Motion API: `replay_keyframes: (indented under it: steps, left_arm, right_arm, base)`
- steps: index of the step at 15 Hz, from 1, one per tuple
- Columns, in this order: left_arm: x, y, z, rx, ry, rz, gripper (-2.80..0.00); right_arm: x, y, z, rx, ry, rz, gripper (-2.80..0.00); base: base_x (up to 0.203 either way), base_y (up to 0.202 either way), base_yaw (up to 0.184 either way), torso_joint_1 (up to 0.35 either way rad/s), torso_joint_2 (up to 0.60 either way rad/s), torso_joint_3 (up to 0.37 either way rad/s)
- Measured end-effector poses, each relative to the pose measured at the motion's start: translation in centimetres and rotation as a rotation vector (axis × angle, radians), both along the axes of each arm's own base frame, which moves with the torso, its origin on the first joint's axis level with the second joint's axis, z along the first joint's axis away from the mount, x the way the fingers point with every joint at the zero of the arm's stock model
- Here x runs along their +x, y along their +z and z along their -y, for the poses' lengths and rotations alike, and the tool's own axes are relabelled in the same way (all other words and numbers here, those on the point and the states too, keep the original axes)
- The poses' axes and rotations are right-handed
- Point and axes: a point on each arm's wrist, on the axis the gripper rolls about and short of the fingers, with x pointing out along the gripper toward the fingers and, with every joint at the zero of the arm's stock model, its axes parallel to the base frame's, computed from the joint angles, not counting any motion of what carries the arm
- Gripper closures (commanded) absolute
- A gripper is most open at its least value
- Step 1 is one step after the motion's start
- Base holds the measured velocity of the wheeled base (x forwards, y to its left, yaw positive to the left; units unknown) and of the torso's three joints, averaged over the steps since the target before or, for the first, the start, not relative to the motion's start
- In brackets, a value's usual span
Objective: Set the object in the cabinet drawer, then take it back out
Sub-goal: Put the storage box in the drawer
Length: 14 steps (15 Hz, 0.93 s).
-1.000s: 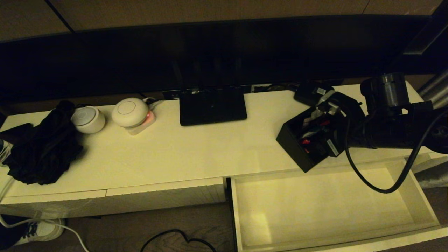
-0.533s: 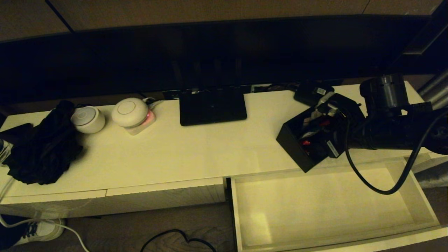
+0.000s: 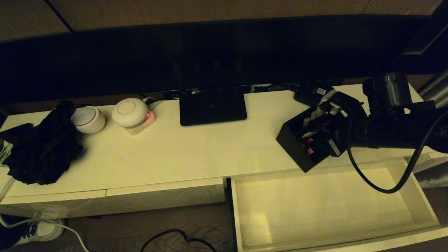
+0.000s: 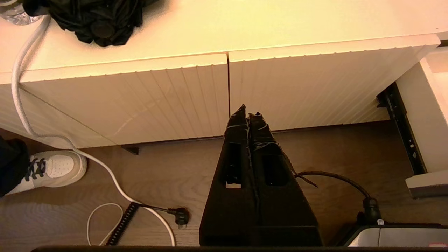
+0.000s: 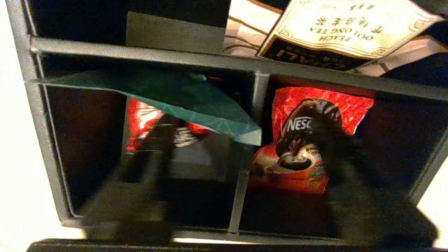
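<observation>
Black divided box [image 3: 303, 141]: open-top, holding red and white packets [image 5: 308, 136], standing on the cabinet top [image 3: 182, 150] just behind the back edge of the cabinet drawer [image 3: 425, 204], near the drawer's middle-to-right span, one corner nearly at the top's front edge. Right gripper [image 5: 241, 196]: reaching into the box from the side away from the router [image 3: 212, 106]; the wrist view shows its two fingers [image 5: 147, 182] spread, one in each of two neighbouring cells, astride a divider and not yet pinching it. Left gripper [image 4: 247, 115]: parked low before the closed ribbed fronts beside the drawer, jaws pressed together. Step in hand, as judged: taking hold of the box, ahead of the first placing. Next move calls for closing on the divider, lifting clear of the top's edge, then carrying forward and down. Drawer: pulled fully open, with its pale floor showing room wider than the box; rear wall and side walls are the edges to clear.
</observation>
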Motion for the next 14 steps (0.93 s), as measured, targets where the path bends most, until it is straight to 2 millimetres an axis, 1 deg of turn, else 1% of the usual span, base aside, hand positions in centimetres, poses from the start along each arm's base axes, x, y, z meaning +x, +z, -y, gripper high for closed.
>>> replay_keyframes:
  steps: [7, 14]
  left_arm:
    - [0.0, -0.01, 0.0, 0.0, 0.0, -0.001, 0.0]
    - [0.0, 0.0, 0.0, 0.0, 0.001, 0.0, 0.0]
  right_arm:
    - [-0.24, -0.15, 0.48, 0.016, 0.013, -0.017, 0.0]
    - [-0.71, -0.44, 0.54, 0.021, 0.026, -0.036, 0.0]
  base:
    - [0.0, 0.0, 0.0, 0.0, 0.0, 0.0]
    - [0.0, 0.0, 0.0, 0.0, 0.0, 0.0]
